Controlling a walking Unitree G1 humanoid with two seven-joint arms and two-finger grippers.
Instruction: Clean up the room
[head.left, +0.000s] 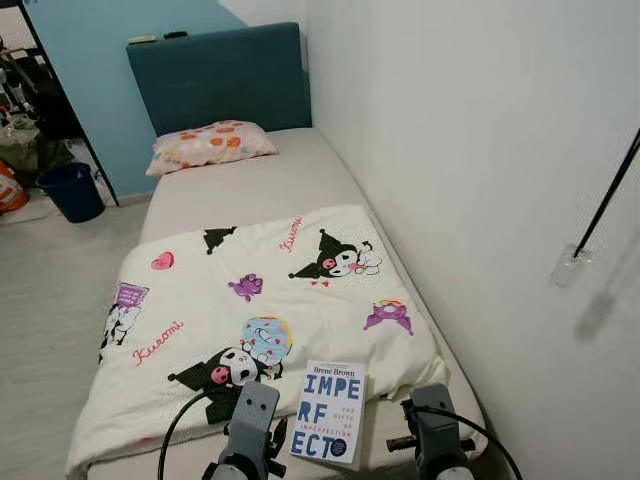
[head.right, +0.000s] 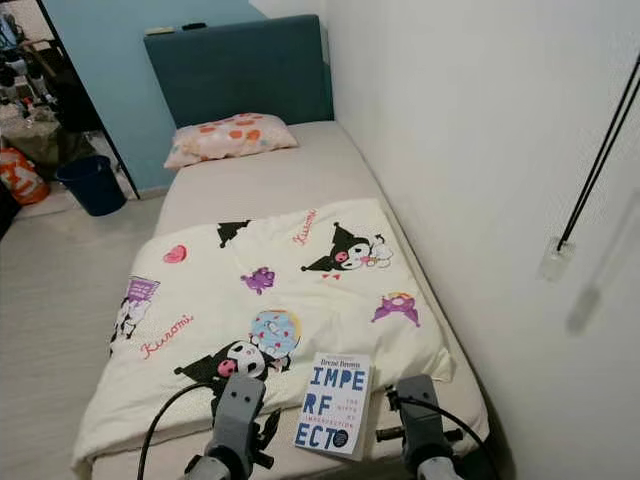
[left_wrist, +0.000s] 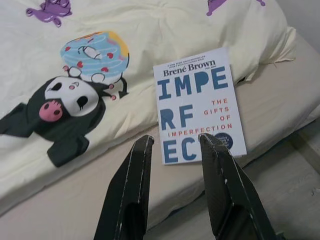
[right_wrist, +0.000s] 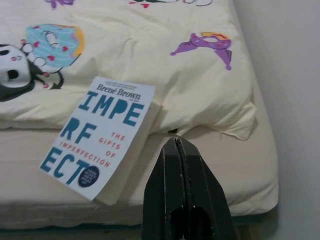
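Observation:
A white paperback book (head.left: 330, 410) with blue lettering lies flat at the foot of the bed, partly on the cream cartoon-print blanket (head.left: 270, 300). My left gripper (left_wrist: 175, 142) hovers open just short of the book's near edge, fingers (left_wrist: 135, 175) apart with nothing between them. To the right of the book my right gripper (right_wrist: 176, 142) hangs above the bare mattress (right_wrist: 235, 165), shut and holding nothing. Both wrists (head.left: 250, 420) sit at the bed's foot edge.
A patterned pillow (head.left: 210, 145) lies at the head by the teal headboard (head.left: 220, 75). A white wall (head.left: 480, 150) runs along the bed's right side, with a black cable (head.left: 605, 195) on it. A dark blue bin (head.left: 72, 190) and clutter stand on the floor at far left.

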